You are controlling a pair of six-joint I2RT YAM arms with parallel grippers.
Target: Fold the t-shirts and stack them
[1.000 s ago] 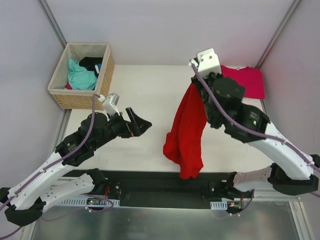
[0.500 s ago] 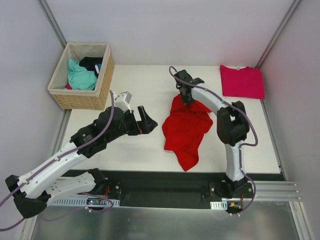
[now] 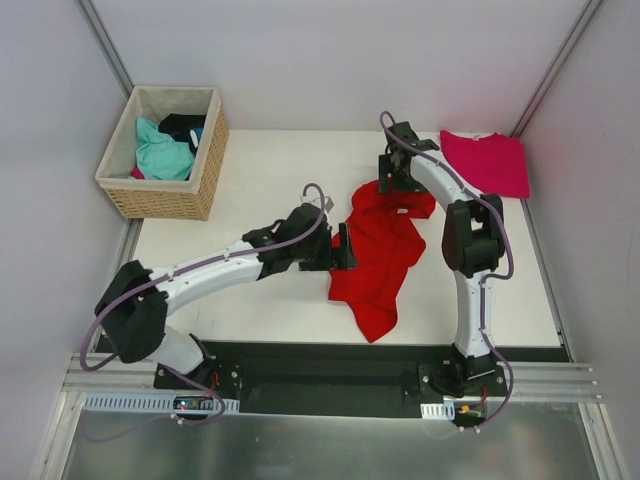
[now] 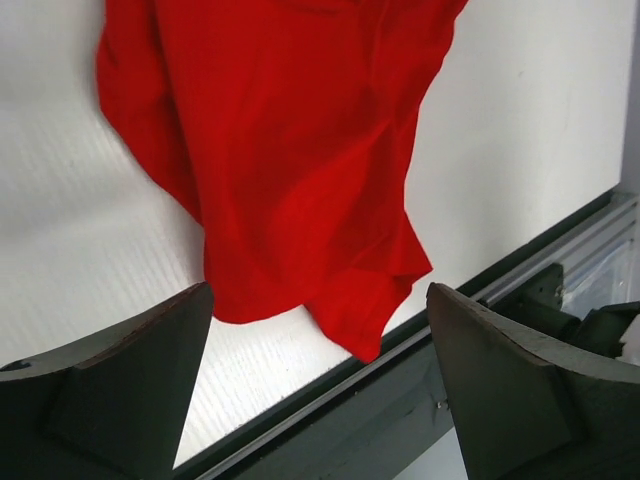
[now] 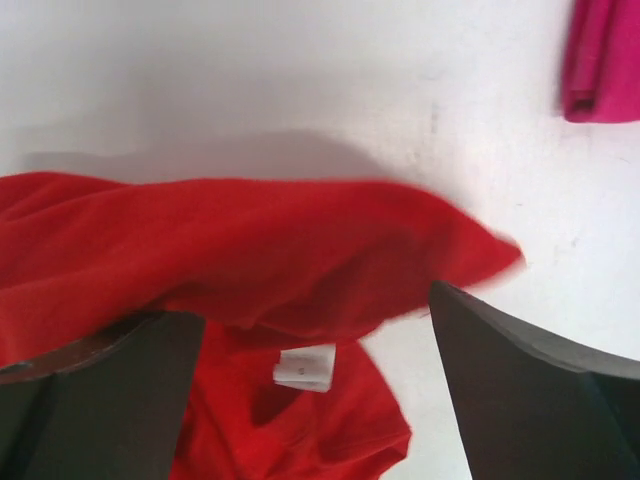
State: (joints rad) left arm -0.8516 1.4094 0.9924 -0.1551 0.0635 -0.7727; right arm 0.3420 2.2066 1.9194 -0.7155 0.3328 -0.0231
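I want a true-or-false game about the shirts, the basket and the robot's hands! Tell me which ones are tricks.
1. The red t-shirt lies crumpled on the table. True.
2. The pink t-shirt is inside the wicker basket. False: it lies flat on the table's far right corner.
3. The left gripper and the right gripper are both open. True.
4. The wicker basket is empty. False: teal cloth and black cloth lie in it.
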